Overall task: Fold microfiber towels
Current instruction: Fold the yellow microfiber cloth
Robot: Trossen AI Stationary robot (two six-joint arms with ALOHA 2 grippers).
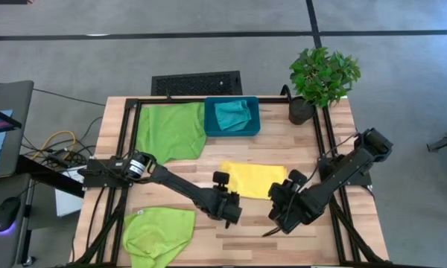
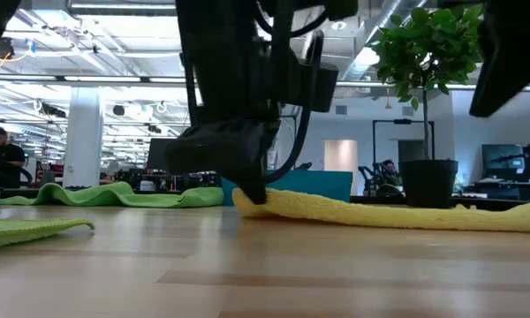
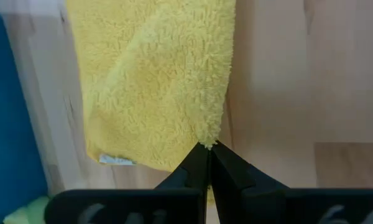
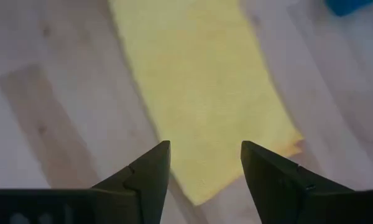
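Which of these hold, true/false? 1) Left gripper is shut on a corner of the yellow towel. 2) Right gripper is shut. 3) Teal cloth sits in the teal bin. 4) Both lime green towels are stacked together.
1) True: the left gripper pinches a corner of the yellow microfiber towel.
2) False: the right gripper is open, poised over that towel.
3) True: the teal microfiber towel lies in the rigid teal rectangular bin.
4) False: one lime green towel lies beside the bin; the other lime green towel is at the opposite table edge.
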